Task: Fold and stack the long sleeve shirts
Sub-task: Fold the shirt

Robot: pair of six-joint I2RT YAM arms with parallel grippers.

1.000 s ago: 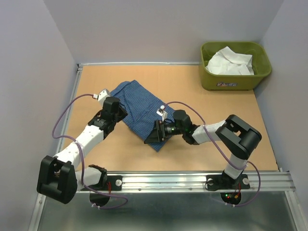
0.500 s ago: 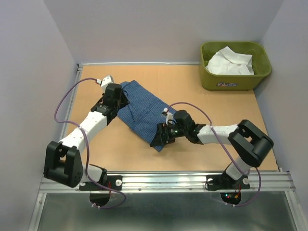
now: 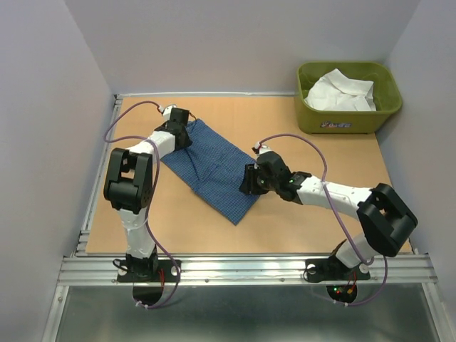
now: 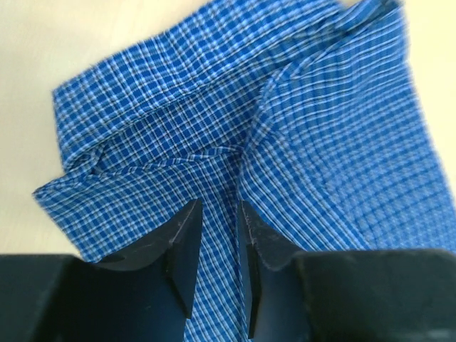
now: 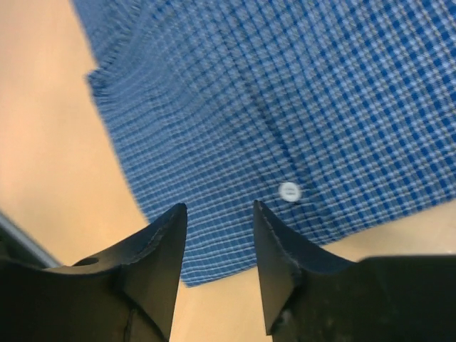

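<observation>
The blue checked long sleeve shirt (image 3: 210,167) lies folded in a slanted band on the tan table. My left gripper (image 3: 184,135) is at its far left corner. In the left wrist view the left gripper (image 4: 217,206) has a narrow gap between its jaws, and creased blue shirt (image 4: 320,128) shows through it. My right gripper (image 3: 247,182) is at the shirt's right edge. In the right wrist view the right gripper (image 5: 219,206) stands open just above the hem of the blue shirt (image 5: 285,92), near a white button (image 5: 288,191). The white shirt (image 3: 340,92) lies crumpled in the tub.
The olive-green tub (image 3: 313,121) stands at the back right corner of the table. Grey walls close in the left, back and right sides. A metal rail (image 3: 249,267) runs along the near edge by the arm bases.
My left arm reached farther back, to the shirt's far left corner. My right gripper moved from the near corner to the right edge and its jaws narrowed. The shirt lies about as it did before.
</observation>
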